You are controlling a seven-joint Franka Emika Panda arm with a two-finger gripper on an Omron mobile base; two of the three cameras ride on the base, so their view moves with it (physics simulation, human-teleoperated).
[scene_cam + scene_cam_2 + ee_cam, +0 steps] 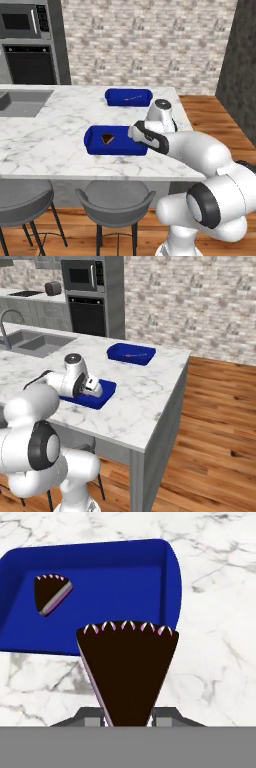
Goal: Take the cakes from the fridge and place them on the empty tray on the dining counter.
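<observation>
My gripper (127,718) is shut on a cake (127,672), a dark-brown wedge with pinkish tips along its wide end. It hangs over the near right edge of the blue tray (115,577). Another cake (51,594) lies flat in the tray's left part. From the left base view the tray (95,142) sits on the dining counter (50,145) with that cake (107,138) in it, and the gripper (134,132) is at the tray's right end. The right base view has the gripper (95,388) low over the tray (104,392).
A second blue tray (128,97) with a thin reddish item stands farther back on the counter. The sink (20,102) is inset at the left. Grey stools (115,202) stand under the counter's near edge. An oven stack (30,40) is behind.
</observation>
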